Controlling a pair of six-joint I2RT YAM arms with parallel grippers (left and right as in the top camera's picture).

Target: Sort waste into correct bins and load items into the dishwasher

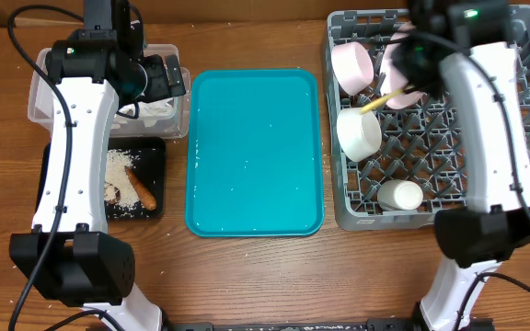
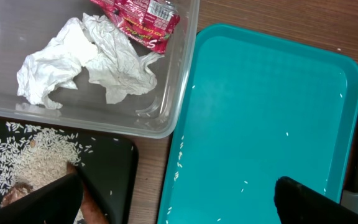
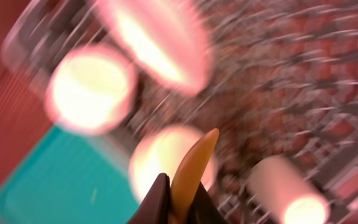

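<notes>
My right gripper [image 1: 403, 87] is shut on the yellow spoon [image 3: 191, 168] and holds it over the grey dish rack [image 1: 523, 179]; the right wrist view is blurred. The spoon [image 1: 385, 99] points left over a white bowl [image 1: 359, 133]. Another bowl [image 1: 351, 64], a plate [image 1: 396, 57] and a small cup [image 1: 400, 195] stand in the rack. My left gripper [image 2: 176, 202] is open and empty over the right side of the clear tub. The clear tub [image 2: 179, 81] holds the napkin [image 2: 86, 59] and the red wrapper [image 2: 142, 18]. Rice [image 2: 30, 158] lies in the black tray.
The teal serving tray [image 1: 254, 152] lies in the middle with a few rice grains on it. The black tray [image 1: 153, 164] also holds brown chunks [image 1: 141, 187]. The clear tub [image 1: 40, 92] sits at the back left. The wooden table [image 1: 274, 276] shows in front.
</notes>
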